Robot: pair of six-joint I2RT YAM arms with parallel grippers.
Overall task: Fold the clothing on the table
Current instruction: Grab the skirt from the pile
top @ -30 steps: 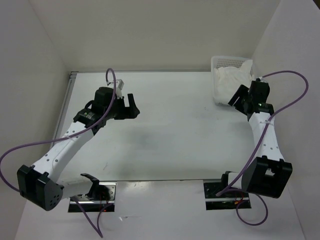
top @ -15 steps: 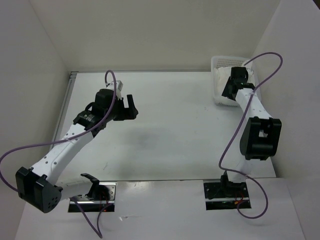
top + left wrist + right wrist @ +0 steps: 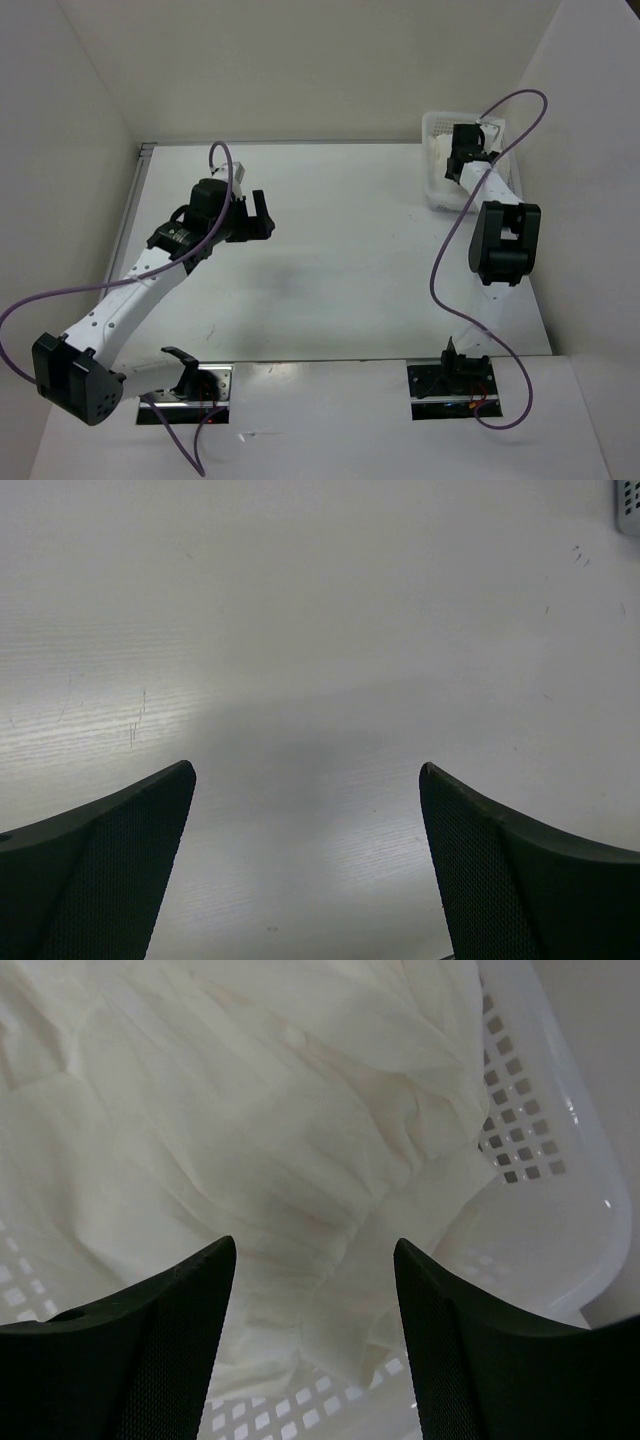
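Note:
The clothing (image 3: 260,1130), white and wrinkled, lies bunched inside a white mesh basket (image 3: 560,1230) at the table's back right; from above only a bit of the clothing (image 3: 441,152) shows beside the arm. My right gripper (image 3: 315,1250) hangs open just over the fabric, fingers apart with cloth below the gap, nothing pinched. In the top view the right gripper (image 3: 462,150) sits over the basket (image 3: 436,125). My left gripper (image 3: 257,213) hovers open above the bare table (image 3: 350,250); the left wrist view shows only tabletop (image 3: 320,630) between its fingers (image 3: 510,870).
The basket stands against the right wall at the table's far corner. A metal edge strip (image 3: 145,152) marks the table's left back corner. Purple cables loop from both arms. A small grey corner piece (image 3: 628,505) shows at the upper right in the left wrist view.
The right arm swung down and reached farther back, carrying its gripper into the basket over the clothing. The left arm has barely shifted.

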